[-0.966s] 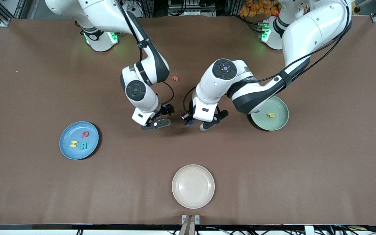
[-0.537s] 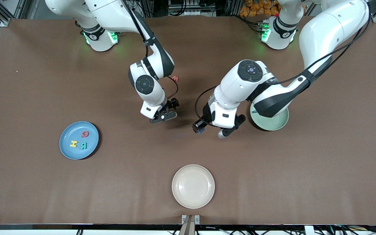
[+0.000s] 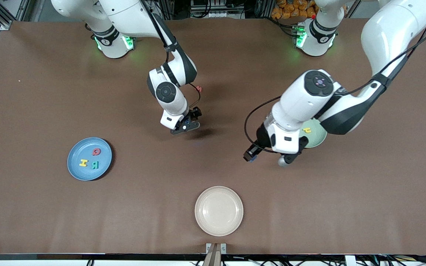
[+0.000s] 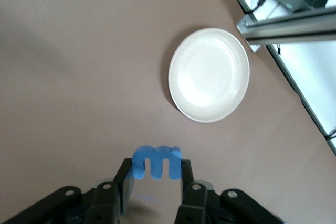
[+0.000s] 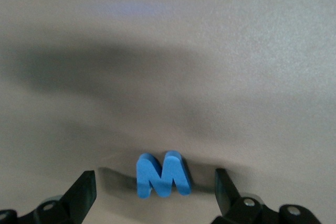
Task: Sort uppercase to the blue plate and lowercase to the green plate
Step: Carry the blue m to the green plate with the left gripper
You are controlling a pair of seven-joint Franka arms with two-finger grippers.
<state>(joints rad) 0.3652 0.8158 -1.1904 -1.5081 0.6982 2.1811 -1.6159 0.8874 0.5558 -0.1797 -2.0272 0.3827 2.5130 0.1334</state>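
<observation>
My left gripper [image 4: 156, 164] is shut on the small blue m [image 4: 157, 161], one fingertip on each side. It hangs over bare table just beside the green plate [image 3: 321, 138], which the left arm partly covers. A yellow lowercase letter [image 3: 307, 130] lies in that plate. My right gripper [image 5: 154, 181] stands open low over the table's middle, its fingers wide on either side of the blue W [image 5: 163, 175]. The blue plate [image 3: 87, 173] holds the red Q [image 3: 96, 151], yellow H [image 3: 83, 162] and teal R [image 3: 94, 164]. A small red letter [image 3: 198, 88] lies beside the right arm.
A cream plate [image 3: 218, 210] sits near the table's front edge, also seen in the left wrist view as the cream plate [image 4: 209, 74]. Brown table stretches between the plates. A metal frame rail [image 4: 289, 27] runs past the table edge.
The left arm has carried the blue m away from the table's middle to beside the green plate. The right gripper shifted slightly toward the robots' bases, still open.
</observation>
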